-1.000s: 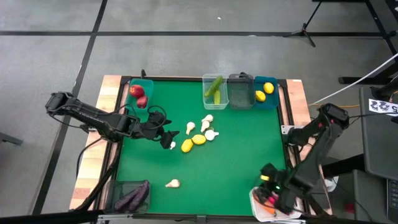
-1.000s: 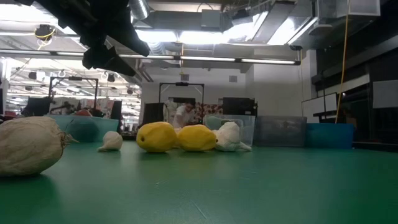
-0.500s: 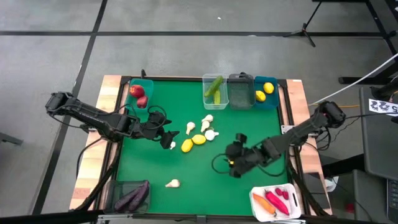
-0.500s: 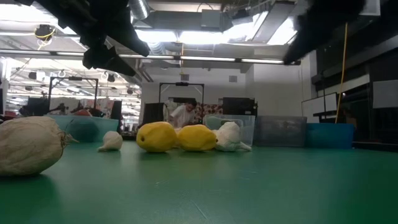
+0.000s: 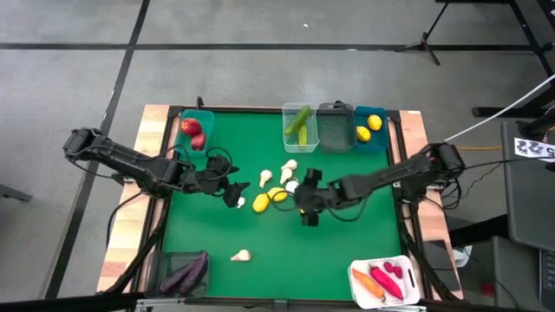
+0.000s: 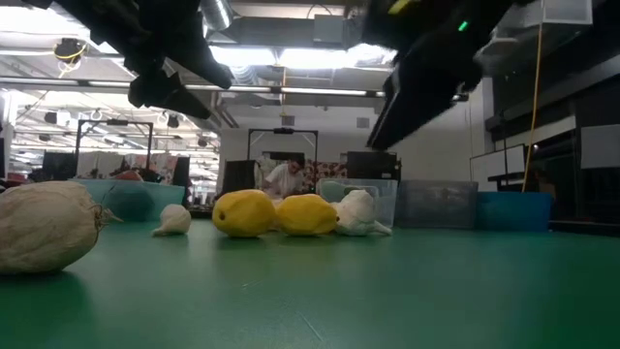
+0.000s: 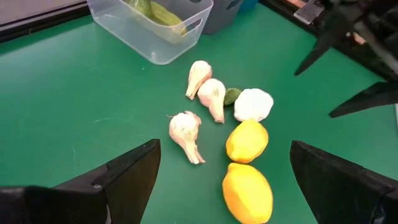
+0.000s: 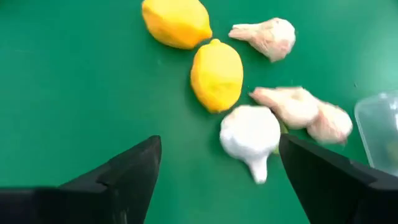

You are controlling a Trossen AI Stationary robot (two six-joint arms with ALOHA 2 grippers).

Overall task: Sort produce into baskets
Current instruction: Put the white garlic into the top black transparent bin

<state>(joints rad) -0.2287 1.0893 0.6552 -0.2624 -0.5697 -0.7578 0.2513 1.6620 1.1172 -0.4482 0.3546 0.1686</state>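
Sorting partly done: cucumbers in clear basket [image 5: 298, 127] at 12 o'clock; eggplants, apples, peppers binned. Left: two lemons [image 5: 270, 198], garlic cluster [image 5: 289, 176] at centre, stray garlic [image 5: 241, 256] at 7 o'clock. Right gripper [image 5: 305, 201] and left gripper [image 5: 235, 192] flank centre pile, jaws spread, empty.

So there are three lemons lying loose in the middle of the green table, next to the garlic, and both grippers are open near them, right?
Not quite: only two lemons lie loose there, as the high view and both wrist views show; two more sit in a teal basket. The garlic is beside them, and the left gripper and right gripper are open nearby.
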